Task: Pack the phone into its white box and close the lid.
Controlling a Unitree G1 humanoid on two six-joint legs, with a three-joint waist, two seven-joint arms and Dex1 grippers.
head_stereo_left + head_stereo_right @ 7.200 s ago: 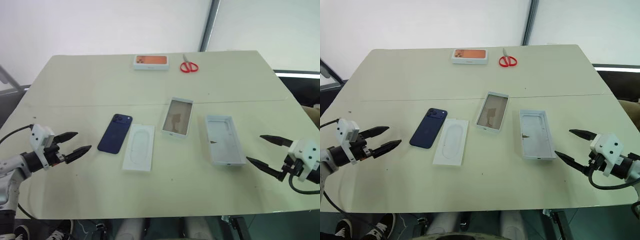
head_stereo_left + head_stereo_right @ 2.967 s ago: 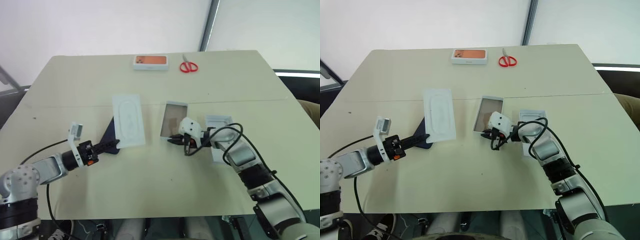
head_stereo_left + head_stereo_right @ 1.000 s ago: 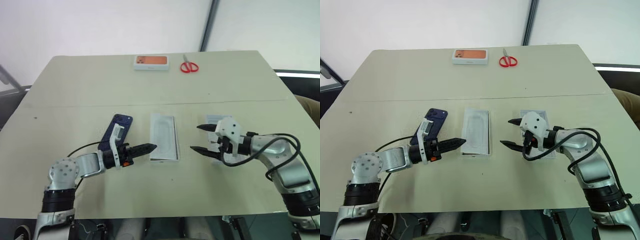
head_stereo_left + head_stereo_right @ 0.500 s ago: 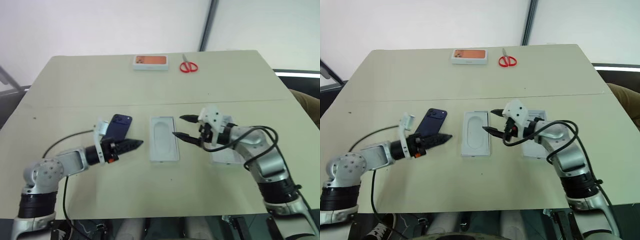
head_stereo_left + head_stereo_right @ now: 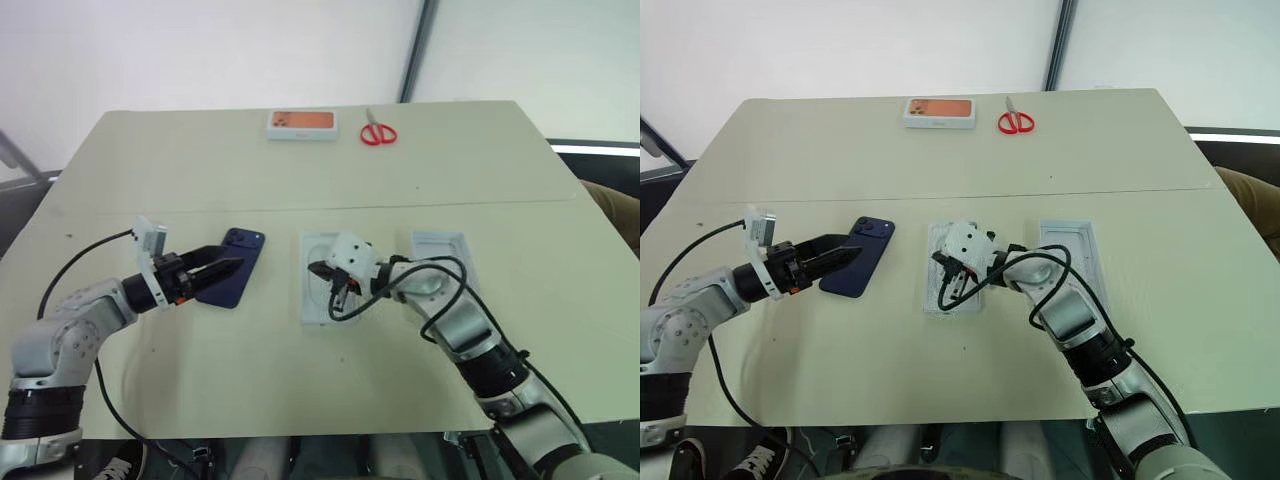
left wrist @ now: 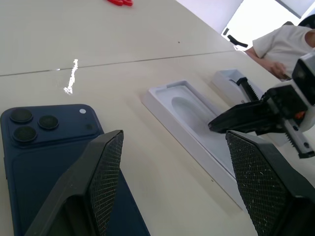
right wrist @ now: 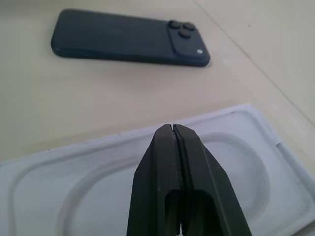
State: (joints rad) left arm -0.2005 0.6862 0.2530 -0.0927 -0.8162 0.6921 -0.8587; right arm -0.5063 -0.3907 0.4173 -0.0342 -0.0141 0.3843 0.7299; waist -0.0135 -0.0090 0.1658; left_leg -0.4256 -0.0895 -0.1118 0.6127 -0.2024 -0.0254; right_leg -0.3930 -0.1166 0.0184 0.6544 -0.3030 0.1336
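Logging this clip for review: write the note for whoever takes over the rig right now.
Left gripper: open, over the phone, not gripping it.
Right gripper: shut, empty, over the flat white insert, which lies in the white box.
The phone lies flat on the table, camera side up. The lid lies open side up beside the right arm.
Done: insert put in the box.
Left: press insert down, box phone, close lid.

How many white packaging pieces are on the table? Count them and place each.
4: the insert with oval recess at the centre, the white box that holds it, the lid right of them, the orange-picture box at the far edge.
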